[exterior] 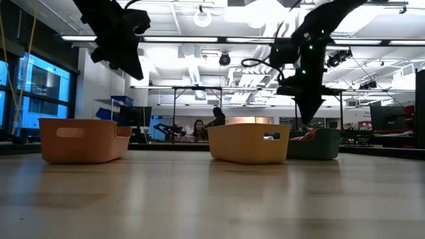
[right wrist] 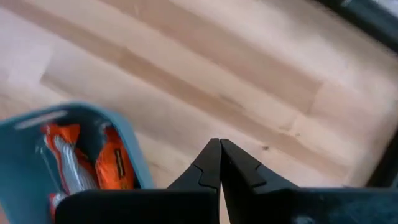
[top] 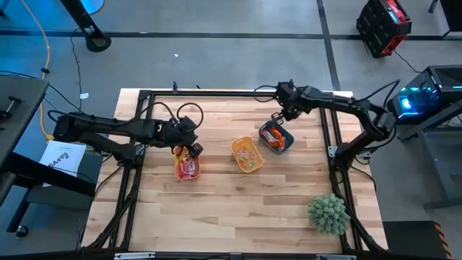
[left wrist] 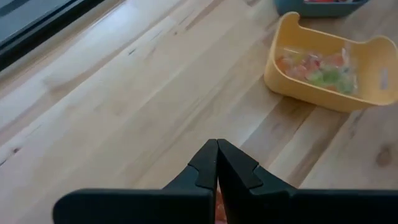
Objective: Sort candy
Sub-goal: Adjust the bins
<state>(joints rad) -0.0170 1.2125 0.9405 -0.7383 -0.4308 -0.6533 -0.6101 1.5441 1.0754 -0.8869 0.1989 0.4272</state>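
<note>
Candy lies in three trays. Mixed green, orange and pink sweets (left wrist: 317,68) fill the yellow tray (top: 247,154) at mid-table. Red ones sit in the orange tray (top: 188,167) to its left. Orange-wrapped ones (right wrist: 102,162) lie in the teal tray (top: 277,137) to its right. My left gripper (top: 193,149) hovers shut over the orange tray's far end, and its wrist view (left wrist: 217,149) shows nothing between its fingertips. My right gripper (top: 277,117) hangs shut above the teal tray's far edge, also with nothing between its fingertips (right wrist: 220,146).
A spiky green plant ball (top: 328,213) stands near the table's near right corner. A black frame (top: 216,93) runs along the far and side edges. Bare wood (top: 238,209) lies on the near side of the trays. In the low view people sit in the room behind (exterior: 198,127).
</note>
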